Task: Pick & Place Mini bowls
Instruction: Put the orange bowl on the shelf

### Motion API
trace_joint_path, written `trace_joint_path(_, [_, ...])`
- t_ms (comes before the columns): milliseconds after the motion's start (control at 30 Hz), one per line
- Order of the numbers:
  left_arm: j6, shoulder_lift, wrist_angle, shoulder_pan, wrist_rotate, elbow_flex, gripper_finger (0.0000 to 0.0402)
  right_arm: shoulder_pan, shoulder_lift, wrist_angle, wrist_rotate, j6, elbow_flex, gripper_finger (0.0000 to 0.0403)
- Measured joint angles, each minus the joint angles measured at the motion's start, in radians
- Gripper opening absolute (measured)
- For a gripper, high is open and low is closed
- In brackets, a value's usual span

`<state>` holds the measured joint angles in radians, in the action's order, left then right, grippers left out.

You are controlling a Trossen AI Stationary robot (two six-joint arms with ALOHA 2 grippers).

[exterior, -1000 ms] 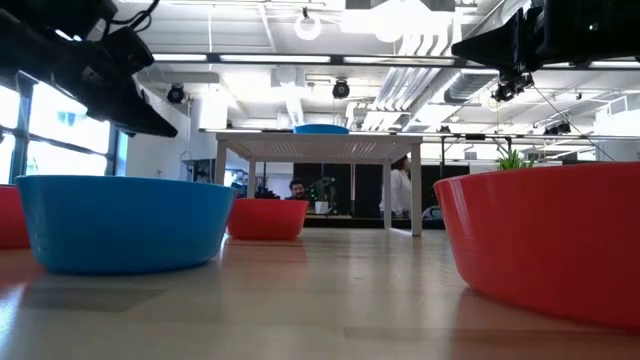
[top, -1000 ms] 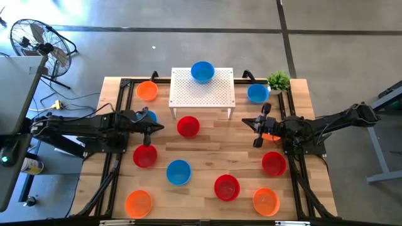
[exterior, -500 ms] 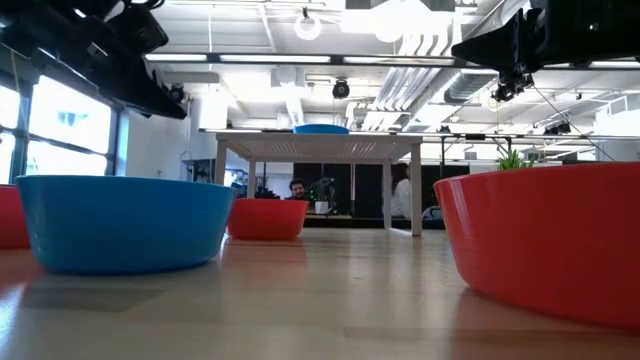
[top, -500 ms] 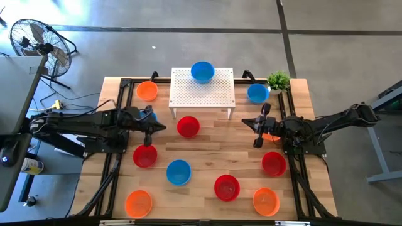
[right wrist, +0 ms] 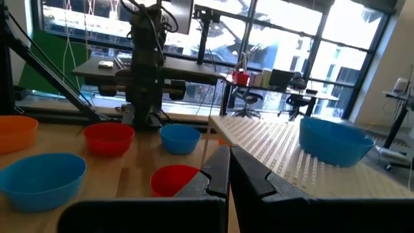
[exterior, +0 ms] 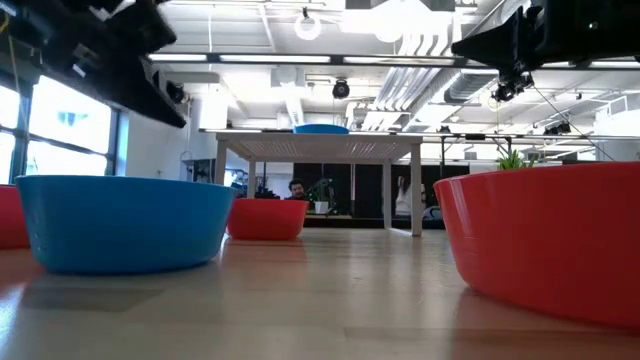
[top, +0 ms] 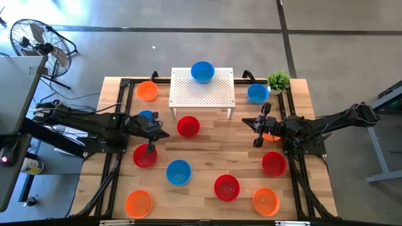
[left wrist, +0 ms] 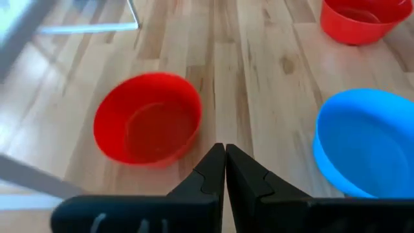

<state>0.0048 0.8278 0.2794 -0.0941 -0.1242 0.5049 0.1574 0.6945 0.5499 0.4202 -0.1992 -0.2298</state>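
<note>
Several mini bowls in red, blue and orange lie scattered, rims up, on the wooden table (top: 207,144); one blue bowl (top: 202,71) sits on top of the white perforated stand (top: 202,91). My left gripper (top: 165,134) hovers shut above the table, between a red bowl (top: 188,126) and another red bowl (top: 144,156). In its wrist view the shut left gripper (left wrist: 224,154) points past a red bowl (left wrist: 147,116) and a blue bowl (left wrist: 365,139). My right gripper (top: 256,132) hangs shut and level at the table's right, holding nothing; its own view shows the right gripper (right wrist: 228,158) shut.
A small green plant (top: 278,80) stands at the far right corner. Dark frame rails (top: 113,169) run along the table's left and right sides. An orange bowl (top: 271,135) lies partly under my right arm, a blue one (top: 146,116) under my left.
My left gripper has swung toward the table's near edge and a little toward the right, rising slightly and staying shut. No bowl has moved.
</note>
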Motion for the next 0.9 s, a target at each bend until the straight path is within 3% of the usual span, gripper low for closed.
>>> trace_joint_path(400, [-0.022,0.253,0.178,-0.155,-0.044,0.263,0.0010,0.000,0.000,0.039,-0.001,-0.079,0.000,0.0000])
trace_joint_path(667, [-0.186,0.340,0.318,-0.298,0.035,0.384,0.0010,0.000,0.000,0.018,-0.011,-0.073,0.000,0.0000])
trace_joint_path(900, [-0.356,0.429,0.440,-0.411,0.011,0.474,0.0010,0.000,0.000,0.012,-0.011,-0.094,0.000,0.0000])
